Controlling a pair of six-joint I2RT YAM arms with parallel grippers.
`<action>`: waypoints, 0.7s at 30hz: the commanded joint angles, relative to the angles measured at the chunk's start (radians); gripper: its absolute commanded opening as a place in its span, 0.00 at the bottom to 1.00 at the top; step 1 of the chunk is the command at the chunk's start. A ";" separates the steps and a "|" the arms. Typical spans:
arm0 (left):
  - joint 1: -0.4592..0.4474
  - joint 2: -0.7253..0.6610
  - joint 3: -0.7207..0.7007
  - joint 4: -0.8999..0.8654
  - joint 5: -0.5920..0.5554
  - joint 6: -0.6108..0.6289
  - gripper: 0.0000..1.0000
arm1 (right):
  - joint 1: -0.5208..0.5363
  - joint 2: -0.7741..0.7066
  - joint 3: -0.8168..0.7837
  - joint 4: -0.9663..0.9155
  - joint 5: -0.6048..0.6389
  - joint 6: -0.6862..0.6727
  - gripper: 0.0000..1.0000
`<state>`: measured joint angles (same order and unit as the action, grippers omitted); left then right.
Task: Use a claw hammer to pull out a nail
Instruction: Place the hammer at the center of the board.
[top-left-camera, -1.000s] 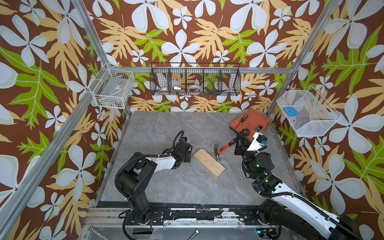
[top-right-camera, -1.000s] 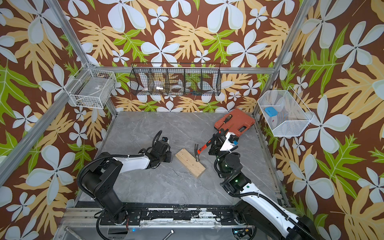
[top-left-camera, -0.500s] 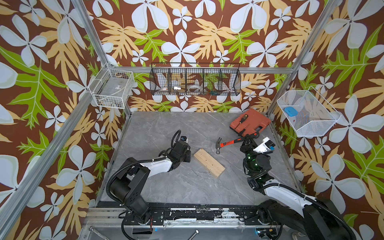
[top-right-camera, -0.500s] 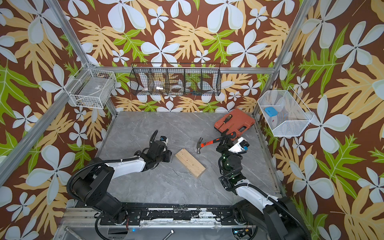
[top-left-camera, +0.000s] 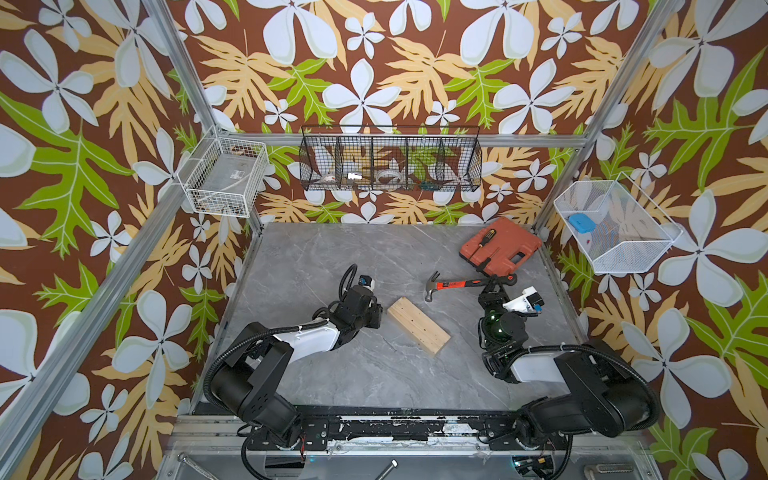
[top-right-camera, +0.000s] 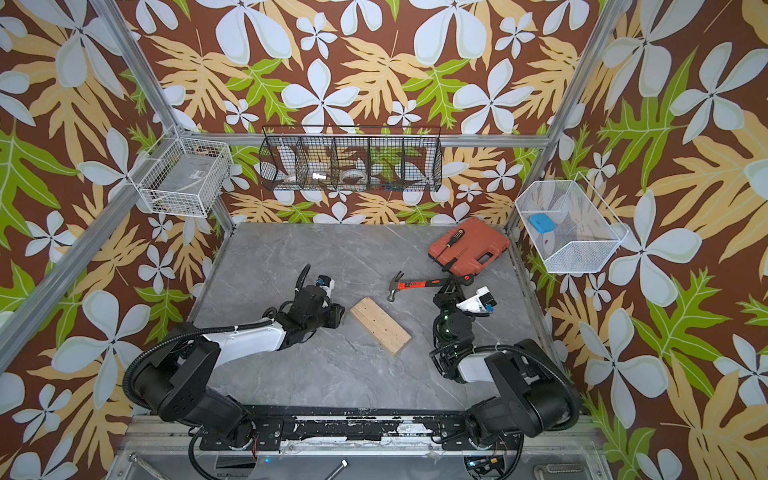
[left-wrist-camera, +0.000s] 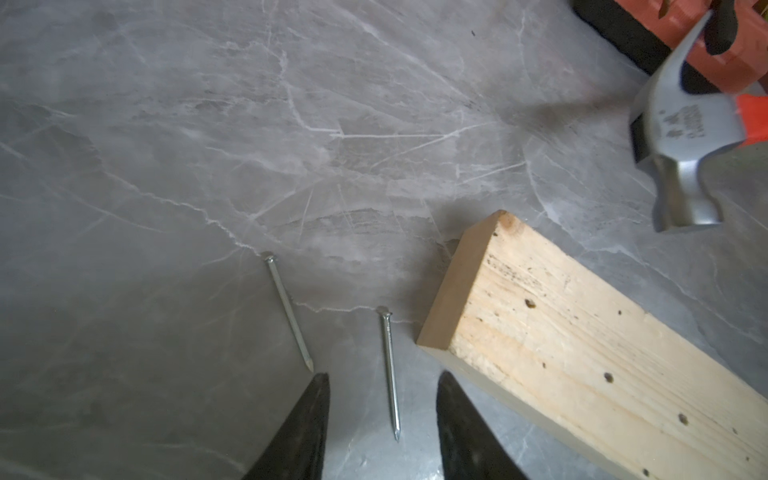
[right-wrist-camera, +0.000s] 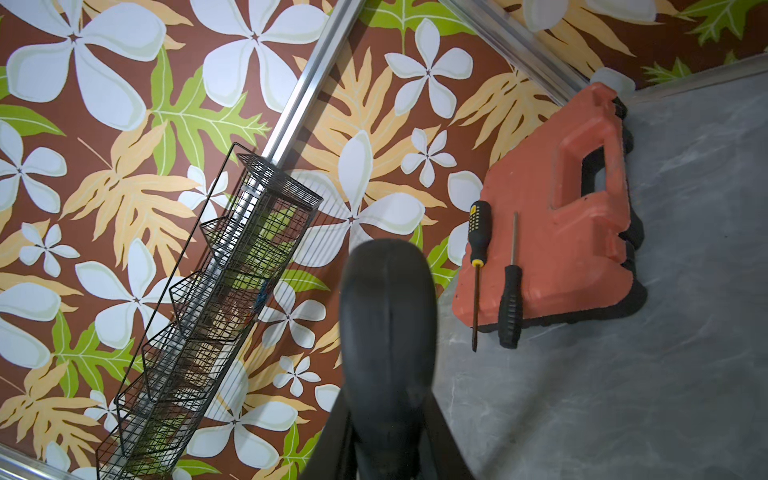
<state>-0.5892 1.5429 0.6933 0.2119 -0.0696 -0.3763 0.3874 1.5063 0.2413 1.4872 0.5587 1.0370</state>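
Orange-shafted claw hammer (top-left-camera: 457, 284), grey marbled table (top-left-camera: 374, 374)

Around the wooden block (top-left-camera: 418, 326)
Hammer (top-left-camera: 453, 285) at one o'clock, tool case (top-left-camera: 505, 245) beyond it; two nails (left-wrist-camera: 287, 311) on the table (left-wrist-camera: 208, 124) at nine o'clock.

Bright, even light, soft shadows.
Both top views sharp; the claw hammer (top-left-camera: 457, 284), at two o'clock on the table (top-left-camera: 374, 374), blurs close-up in the dimmer wrist views.
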 joint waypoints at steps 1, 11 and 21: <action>0.000 -0.009 -0.004 0.030 0.004 -0.007 0.45 | 0.000 0.060 -0.005 0.242 0.049 0.093 0.00; 0.000 -0.020 -0.018 0.036 0.013 -0.007 0.45 | 0.001 0.178 -0.021 0.258 0.096 0.157 0.00; 0.000 -0.012 -0.018 0.041 0.015 -0.014 0.45 | 0.000 0.323 -0.016 0.260 0.121 0.296 0.05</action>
<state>-0.5892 1.5299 0.6735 0.2329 -0.0620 -0.3870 0.3874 1.8099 0.2234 1.5909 0.6525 1.2766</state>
